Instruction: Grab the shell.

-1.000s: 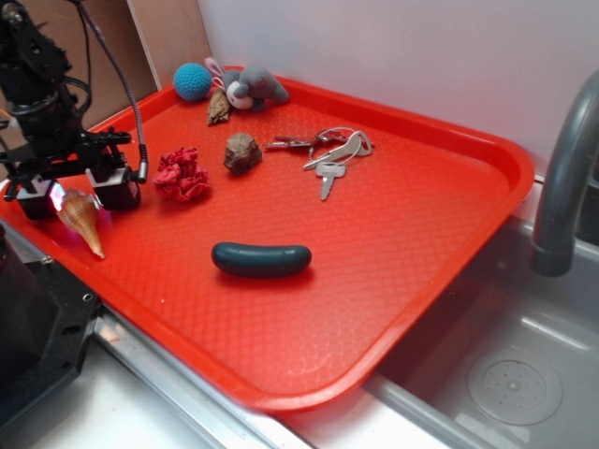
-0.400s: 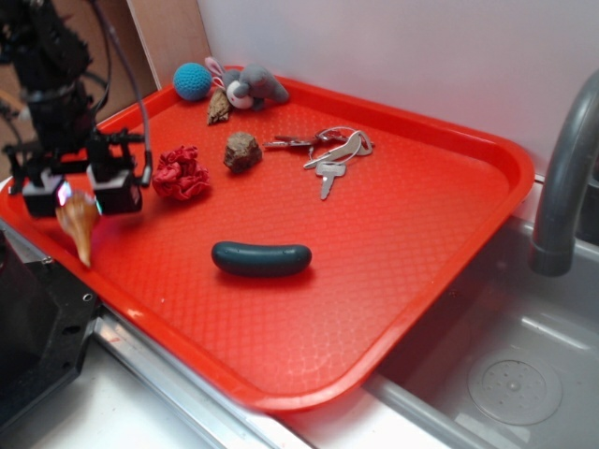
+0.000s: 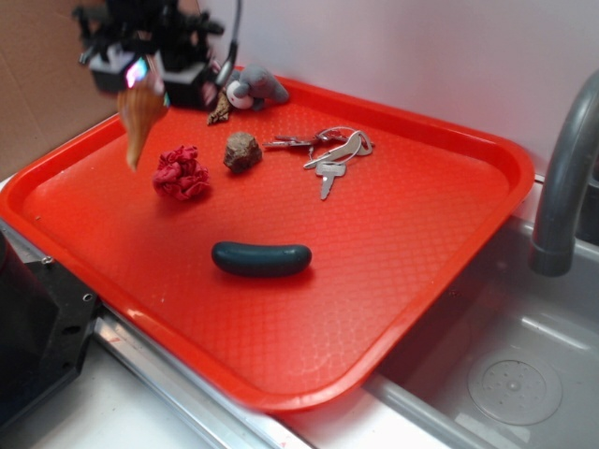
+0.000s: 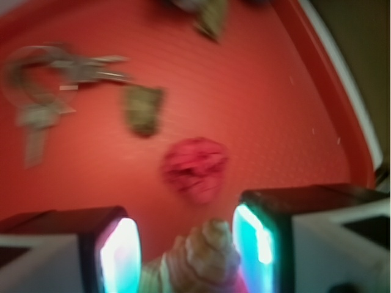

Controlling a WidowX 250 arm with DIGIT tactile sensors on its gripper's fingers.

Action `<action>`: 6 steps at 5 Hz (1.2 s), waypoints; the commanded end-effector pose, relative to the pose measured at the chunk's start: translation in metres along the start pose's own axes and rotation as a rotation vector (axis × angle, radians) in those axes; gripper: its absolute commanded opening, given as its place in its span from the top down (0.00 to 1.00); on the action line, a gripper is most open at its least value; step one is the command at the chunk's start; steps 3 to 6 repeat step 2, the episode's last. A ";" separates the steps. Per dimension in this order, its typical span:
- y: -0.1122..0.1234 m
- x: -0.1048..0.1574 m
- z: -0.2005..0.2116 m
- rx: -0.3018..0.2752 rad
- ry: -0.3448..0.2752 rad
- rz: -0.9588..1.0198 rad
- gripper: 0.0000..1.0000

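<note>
The shell (image 3: 140,108) hung in the air above the far left part of the red tray (image 3: 487,150), clear of its surface, wide ridged end up and thin point straight down. The gripper (image 3: 150,73) had it by that wide end, the jaws closed partway against its sides; in the wrist view the shell (image 4: 204,256) sat between the two glowing pads, its ridged body filling most of the gap.

Directly below and a little toward the tray's middle lay a crumpled red scrunchie (image 3: 182,174), and just beside that, toward the far edge, a lumpy brown rock (image 3: 242,152). A small dark brown cone (image 3: 219,108) rested near the far left corner, next to a grey plush toy (image 3: 255,88), partly hidden behind the gripper. A bunch of keys (image 3: 329,152) lay near the far edge, well apart from the shell. A dark teal oblong piece (image 3: 261,258) lay near the tray's centre. A grey faucet (image 3: 562,178) stood beyond the right edge, over a sink (image 3: 505,374).
</note>
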State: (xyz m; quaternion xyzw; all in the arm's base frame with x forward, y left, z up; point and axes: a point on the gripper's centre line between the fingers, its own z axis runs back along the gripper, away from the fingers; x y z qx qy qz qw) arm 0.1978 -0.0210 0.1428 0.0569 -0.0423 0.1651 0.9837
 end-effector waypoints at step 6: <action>0.010 0.004 0.063 -0.029 -0.037 -0.024 1.00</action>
